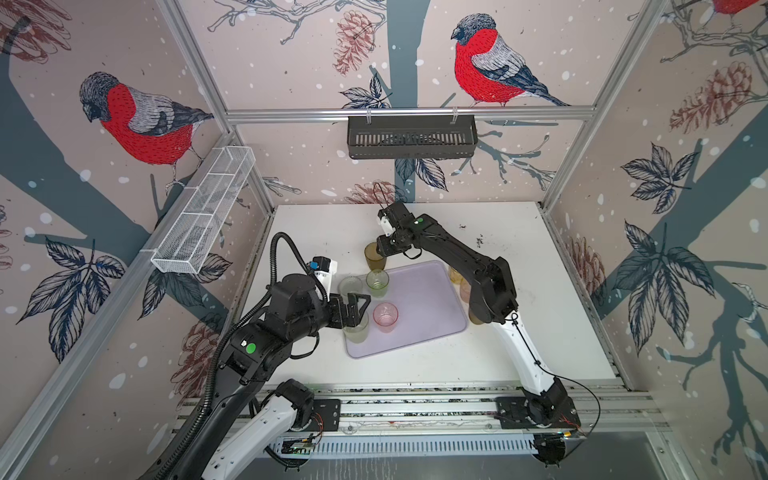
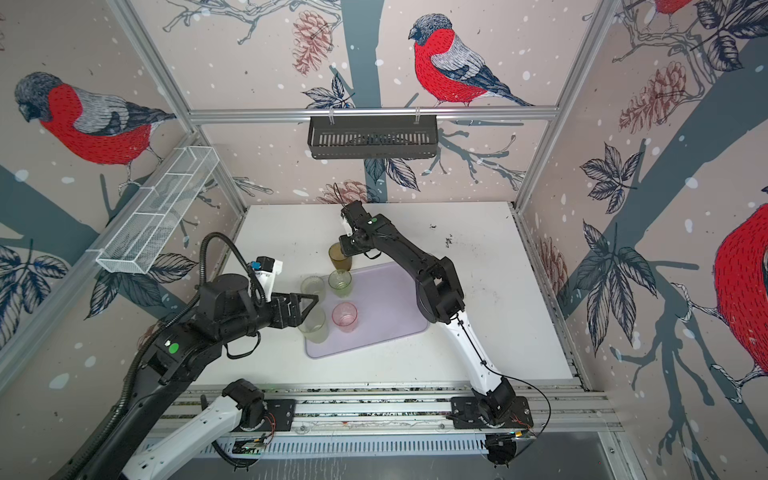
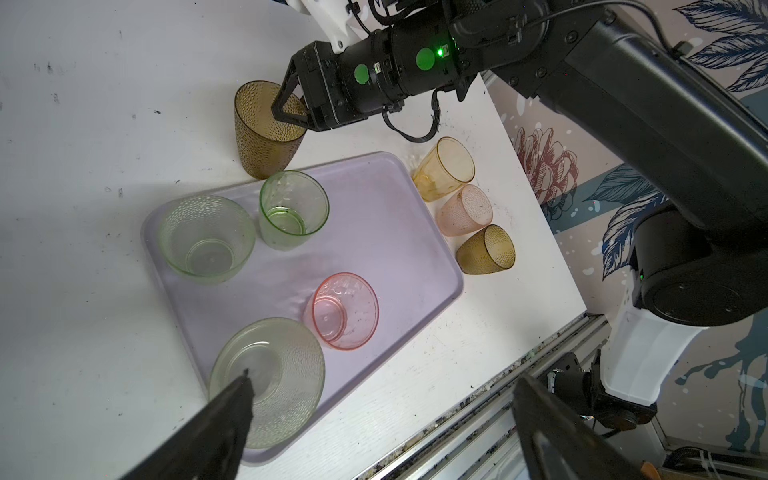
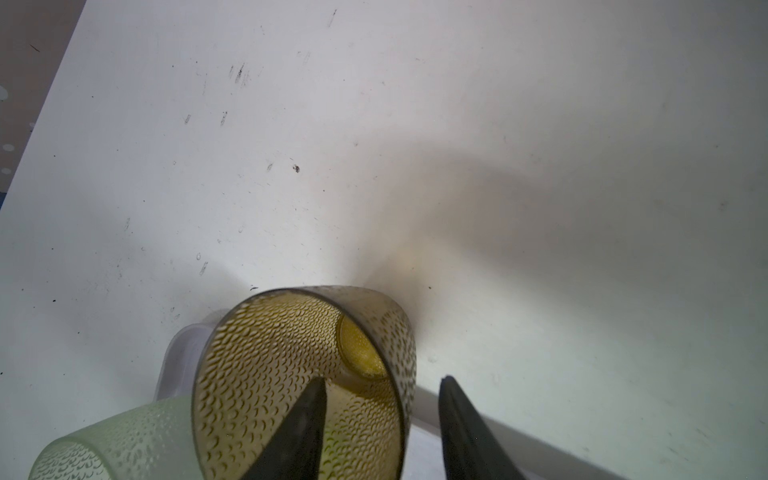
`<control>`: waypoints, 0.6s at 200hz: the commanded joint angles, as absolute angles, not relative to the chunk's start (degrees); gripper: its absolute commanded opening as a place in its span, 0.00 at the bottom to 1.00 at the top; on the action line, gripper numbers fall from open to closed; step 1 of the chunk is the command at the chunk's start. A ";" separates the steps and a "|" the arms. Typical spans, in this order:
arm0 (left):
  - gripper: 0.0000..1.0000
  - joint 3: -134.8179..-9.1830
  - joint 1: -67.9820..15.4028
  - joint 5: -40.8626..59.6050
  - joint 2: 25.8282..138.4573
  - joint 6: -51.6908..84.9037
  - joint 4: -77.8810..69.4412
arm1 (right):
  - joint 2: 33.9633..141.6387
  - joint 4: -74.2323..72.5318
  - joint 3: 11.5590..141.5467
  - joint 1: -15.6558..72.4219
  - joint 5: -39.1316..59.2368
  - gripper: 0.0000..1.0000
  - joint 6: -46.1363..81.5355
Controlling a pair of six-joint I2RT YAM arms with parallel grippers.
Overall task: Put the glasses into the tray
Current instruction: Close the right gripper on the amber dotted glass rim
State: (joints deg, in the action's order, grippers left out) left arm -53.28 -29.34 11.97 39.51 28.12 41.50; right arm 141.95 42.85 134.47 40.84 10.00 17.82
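Observation:
The lavender tray [image 1: 424, 307] [image 3: 374, 232] holds a bright green glass [image 3: 293, 210], two pale green glasses [image 3: 205, 239] [image 3: 268, 382] and a pink glass [image 3: 345, 309], all upright. A dark brown glass [image 1: 375, 256] [image 4: 299, 374] stands on the table at the tray's far corner. My right gripper [image 1: 380, 247] [image 4: 383, 379] straddles its rim, one finger inside and one outside with a gap to the wall. My left gripper [image 1: 359, 309] [image 3: 384, 376] hangs wide open over the nearest pale green glass, holding nothing.
An amber glass [image 3: 444, 168], a peach glass [image 3: 465, 210] and another dark brown glass [image 3: 486, 249] stand on the table by the tray's right side, under my right arm [image 1: 486, 282]. A black slotted basket [image 1: 411, 137] and a white mesh basket [image 1: 203, 212] hang on the walls.

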 commanded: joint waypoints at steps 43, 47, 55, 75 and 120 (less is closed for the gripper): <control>0.97 -52.93 -29.36 11.94 39.62 27.91 41.21 | 143.19 42.36 136.48 40.71 9.76 0.39 17.94; 0.97 -52.88 -29.43 11.95 39.75 27.91 41.22 | 143.31 42.36 136.50 40.68 9.76 0.39 17.95; 0.97 -52.95 -29.36 12.04 39.95 27.72 41.05 | 143.33 42.29 136.54 40.62 9.76 0.38 17.95; 0.97 -52.92 -29.36 12.22 40.43 27.46 41.04 | 143.35 42.18 136.62 40.48 9.67 0.35 17.99; 0.97 -53.07 -29.43 12.20 41.10 26.90 40.64 | 143.40 42.19 136.92 40.33 9.54 0.30 18.01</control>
State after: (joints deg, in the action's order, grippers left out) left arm -52.93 -29.34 11.97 40.88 27.94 41.45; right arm 143.02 42.83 136.33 40.40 9.96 17.85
